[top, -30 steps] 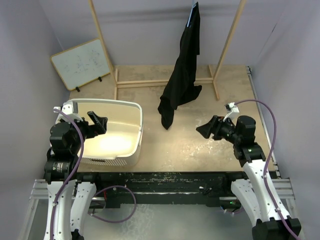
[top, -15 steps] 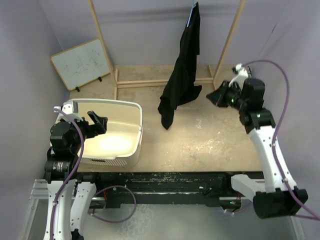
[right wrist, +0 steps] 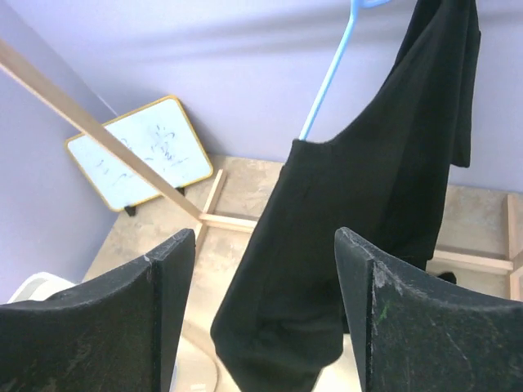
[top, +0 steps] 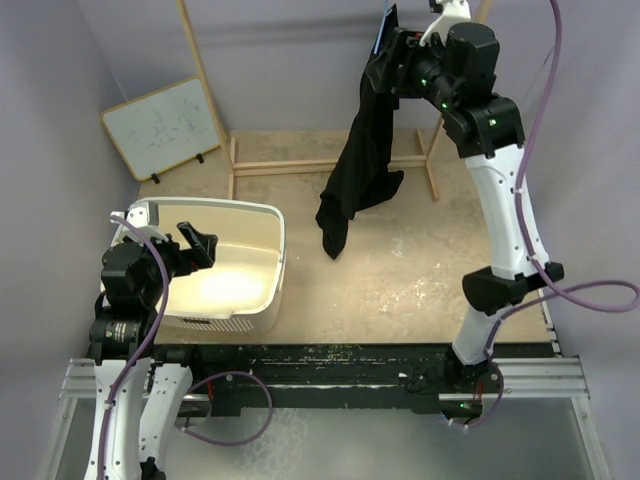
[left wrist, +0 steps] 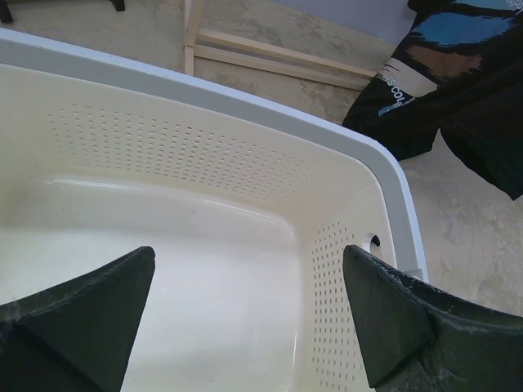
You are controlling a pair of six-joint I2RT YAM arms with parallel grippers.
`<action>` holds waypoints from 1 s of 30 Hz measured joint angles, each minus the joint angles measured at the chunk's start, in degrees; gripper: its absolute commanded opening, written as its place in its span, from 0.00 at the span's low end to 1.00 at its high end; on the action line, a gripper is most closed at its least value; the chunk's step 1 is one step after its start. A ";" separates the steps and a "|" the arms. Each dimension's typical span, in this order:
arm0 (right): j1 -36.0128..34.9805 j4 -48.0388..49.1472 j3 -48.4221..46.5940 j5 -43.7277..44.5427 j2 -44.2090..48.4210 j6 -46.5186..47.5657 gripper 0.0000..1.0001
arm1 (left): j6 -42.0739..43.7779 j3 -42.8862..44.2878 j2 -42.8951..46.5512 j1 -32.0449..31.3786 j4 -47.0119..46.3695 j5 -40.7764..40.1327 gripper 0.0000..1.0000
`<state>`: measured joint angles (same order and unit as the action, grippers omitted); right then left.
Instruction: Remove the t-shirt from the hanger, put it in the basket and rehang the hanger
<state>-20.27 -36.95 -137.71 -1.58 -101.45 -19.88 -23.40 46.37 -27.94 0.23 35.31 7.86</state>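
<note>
t-shirt isn't off the hanger yet, right tool sits open beside it at the far end, left tool open too, nothing grabbed.

arms: white shells, black joints | cables: purple (loosely looped) | end effector fingers: black, triangular, scuffed

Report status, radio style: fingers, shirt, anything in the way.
Left fingers open over the basket. Right fingers open, up near the shirt, nothing held. Shirt hanging on the hanger. Wooden pole off to one side.
</note>
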 measured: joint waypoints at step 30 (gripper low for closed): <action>-5.49 -6.19 -6.05 24.02 -10.40 4.09 0.28 | -0.02 0.00 -0.44 -0.74 0.00 0.02 0.99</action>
<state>-25.76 -43.13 -143.76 22.44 -111.85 -15.79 -23.42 46.37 -28.38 -0.51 35.31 7.88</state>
